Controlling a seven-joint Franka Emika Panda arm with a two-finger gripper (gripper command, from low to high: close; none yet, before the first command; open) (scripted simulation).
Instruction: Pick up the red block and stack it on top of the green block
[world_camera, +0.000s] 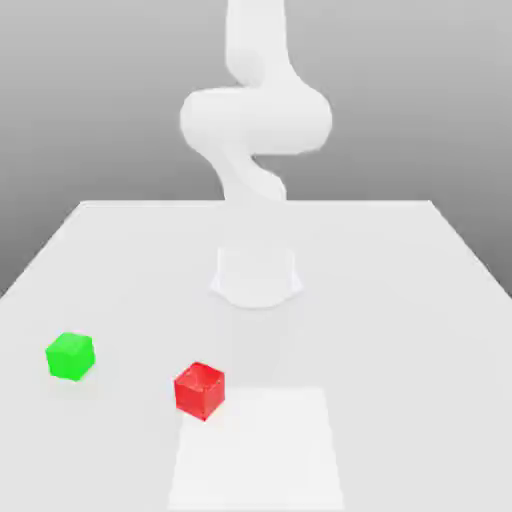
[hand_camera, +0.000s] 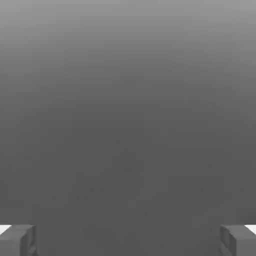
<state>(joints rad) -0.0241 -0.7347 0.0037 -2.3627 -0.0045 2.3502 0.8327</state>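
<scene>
A big white robot arm stands at the back of a flat white counter. The arm bends like a fat curl above its round white base, which sits on the counter near the middle.

The small bright red cube with plain matte faces rests on the counter in front of the base, a little toward the exterior view's left. It sits turned, so one corner points at the camera. Nothing touches it.

The small bright green cube with plain matte faces rests on the counter too. It is farther toward the exterior view's left than the red cube and a bit farther back. The two cubes are apart, with bare counter between them. They look about the same size. The red cube is not on top of the green one.

A paler white square patch lies on the counter at the front, just beside the red cube on the exterior view's right.

In the hand view, the gripper has its two grey fingers far apart, one at each side of the picture. They are wide open and hold nothing. Between them is plain grey background. Behind the counter in the exterior view the background is grey as well.
</scene>
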